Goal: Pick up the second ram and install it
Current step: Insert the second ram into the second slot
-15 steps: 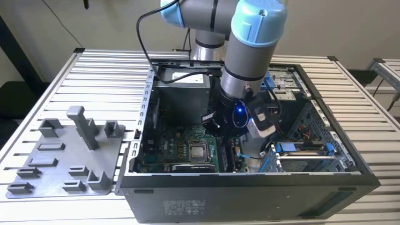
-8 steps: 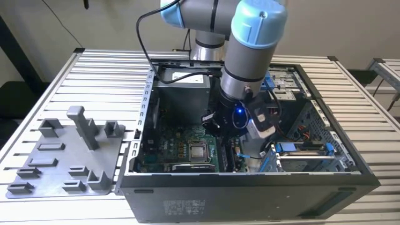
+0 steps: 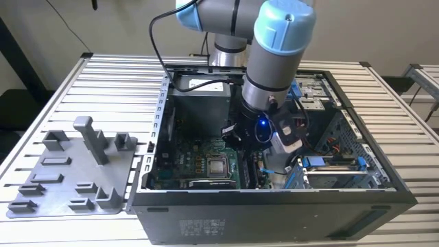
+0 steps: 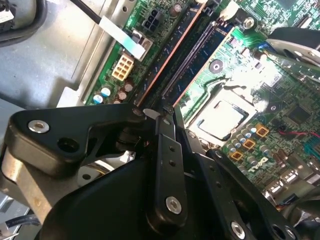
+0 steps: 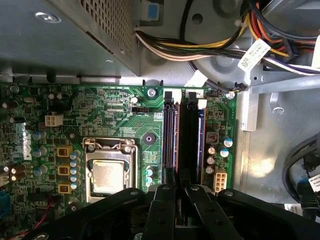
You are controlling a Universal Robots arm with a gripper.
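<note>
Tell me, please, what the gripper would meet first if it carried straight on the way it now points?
Most likely the memory slots on the motherboard: the gripper points down at them in both wrist views. How much gap is left is unclear.

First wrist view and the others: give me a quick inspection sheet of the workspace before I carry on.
Surface: slatted metal table, carrying the open computer case.
Job's things: second ram, a dark board standing in the motherboard slots in line with the gripper; whether it is fully seated cannot be told.
Clutter: grey fixture tray at the exterior view's left of the case.
Grippers: gripper low inside the case, right over the near end of the slots.
Cables: coloured wire bundle beside the power supply.
Surroundings: plain wall behind the table.
</note>
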